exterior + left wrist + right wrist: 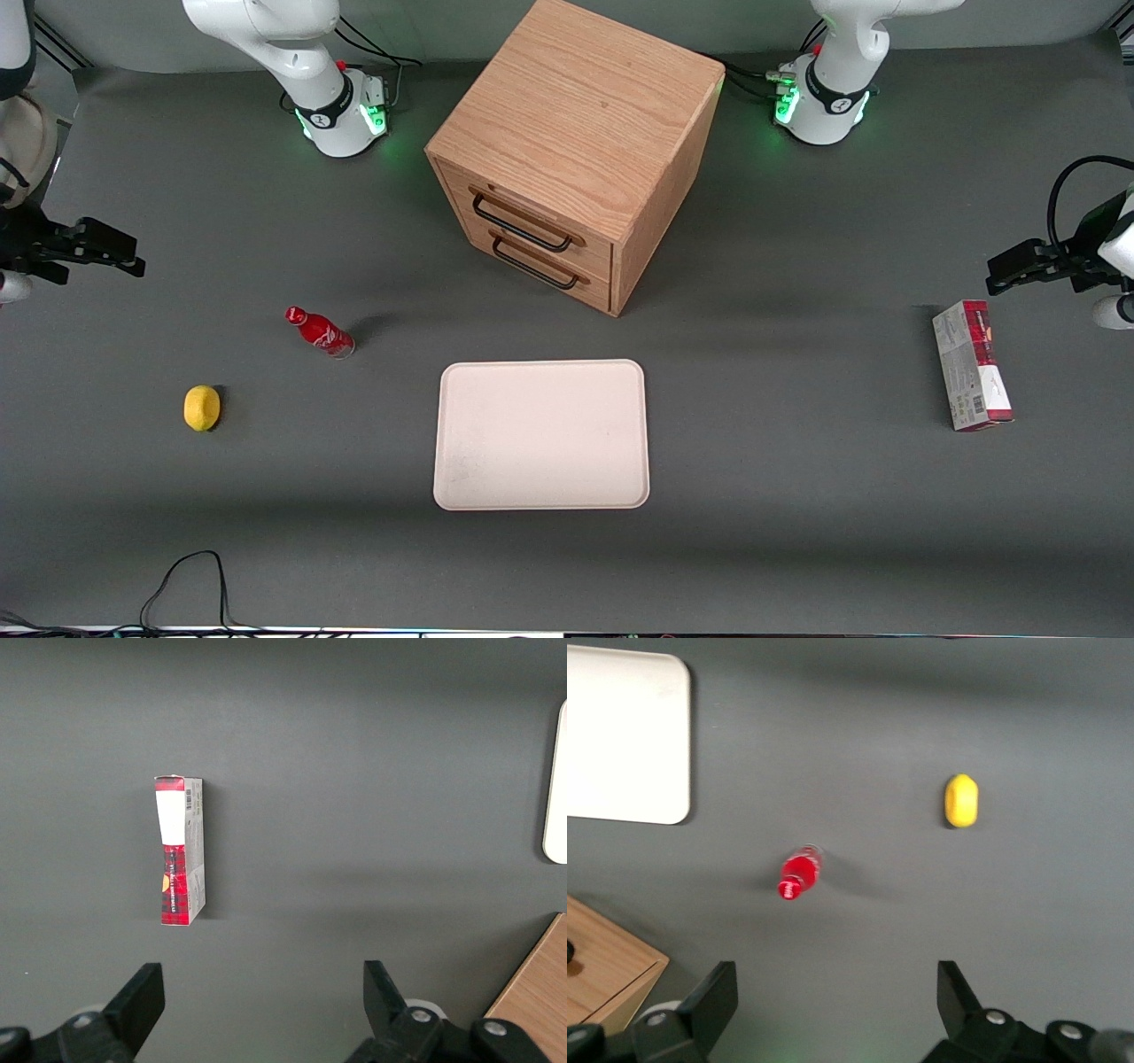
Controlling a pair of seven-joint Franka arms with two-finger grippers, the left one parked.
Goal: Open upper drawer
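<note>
Front view: the upper drawer [532, 221] sits shut in the cabinet [576, 133] mid-bench, farther from the camera than the tray [540, 434]. The gripper [97, 248] hangs toward the working arm's end.

Right wrist view: the gripper [833, 1005] gapes wide above bottle [799, 875] and lemon [960, 800]; best approach the handle [521, 223] squarely.

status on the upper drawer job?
Gripper open, high above the table near the bottle. Upper drawer shut, handle untouched. Nothing blocking the drawer front.

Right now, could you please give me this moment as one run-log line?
upper drawer: closed | gripper: jaws open, empty, high above bottle, away from cabinet | step: approach handle
</note>
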